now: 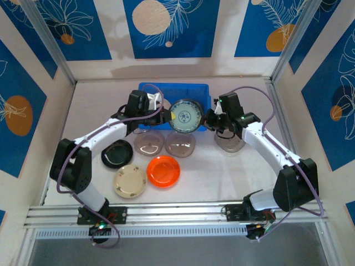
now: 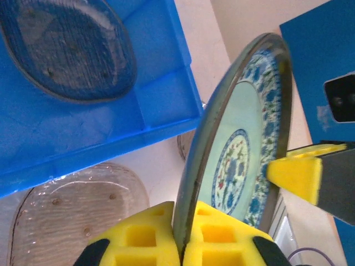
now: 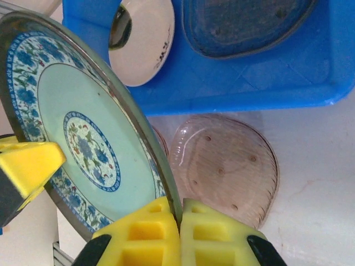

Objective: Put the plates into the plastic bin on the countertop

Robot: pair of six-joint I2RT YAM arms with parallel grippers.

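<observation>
The left hand point(image 2: 178, 233) is clamped on one rim of a round teal plate with blue floral pattern point(image 2: 244, 144); the right hand point(image 3: 180, 227) clamps the opposite rim, probably a handover, holding it roughly flat over the front wall of the bright blue rectangular plastic bin point(image 1: 177, 86); translucent smoky-grey round plates point(image 1: 148, 142) lie on the white desk point(image 1: 222, 177) below

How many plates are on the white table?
6: black plate, cream plate, orange plate in front; three smoky-grey plates by the bin, one partly under the right arm.
</observation>
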